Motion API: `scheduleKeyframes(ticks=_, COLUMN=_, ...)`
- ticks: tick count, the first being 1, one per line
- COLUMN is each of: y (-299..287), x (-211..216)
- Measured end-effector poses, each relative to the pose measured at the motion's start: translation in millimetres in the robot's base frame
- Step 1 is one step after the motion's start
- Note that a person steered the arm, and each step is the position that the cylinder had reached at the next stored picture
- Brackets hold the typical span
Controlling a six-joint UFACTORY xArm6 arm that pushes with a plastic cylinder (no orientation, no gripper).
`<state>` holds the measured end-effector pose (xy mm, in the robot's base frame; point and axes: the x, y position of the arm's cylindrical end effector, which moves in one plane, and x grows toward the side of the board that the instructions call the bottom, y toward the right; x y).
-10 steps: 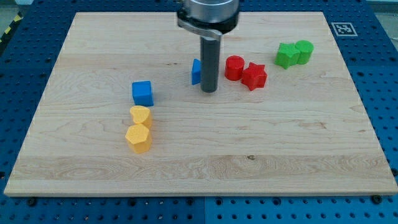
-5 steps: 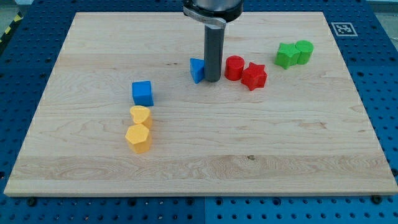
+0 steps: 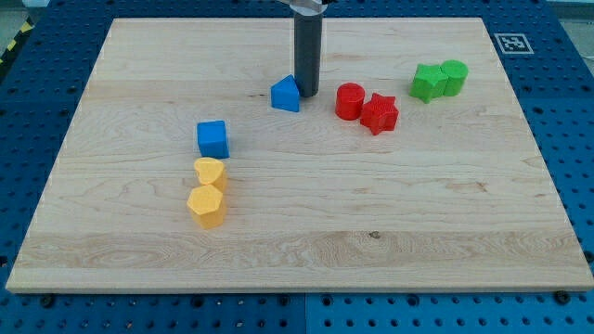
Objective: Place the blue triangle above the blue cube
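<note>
The blue triangle point(image 3: 286, 95) lies near the middle of the board's upper half. My tip point(image 3: 307, 95) stands right beside it on its right, touching or nearly touching it. The blue cube point(image 3: 213, 139) sits lower and to the left of the triangle, well apart from my tip.
Two yellow blocks point(image 3: 208, 190) lie stacked in line just below the blue cube. A red cylinder point(image 3: 349, 100) and a red star point(image 3: 379, 113) sit right of my tip. Two green blocks point(image 3: 439, 80) lie at the upper right. The wooden board point(image 3: 306, 232) rests on a blue pegboard.
My tip has moved toward the view's top. The blue triangle has shifted left and slightly up, and now shows fully beside the rod.
</note>
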<state>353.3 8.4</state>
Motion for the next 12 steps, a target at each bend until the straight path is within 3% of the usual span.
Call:
scheduleKeyframes(ticks=3, y=-40.0, x=23.6)
scheduleKeyframes(ticks=7, y=-39.5, x=40.4)
scheduleKeyframes(ticks=9, y=-102.7, x=40.4)
scheduleKeyframes(ticks=11, y=-98.8, x=40.5)
scheduleKeyframes(ticks=12, y=-56.8, x=40.4)
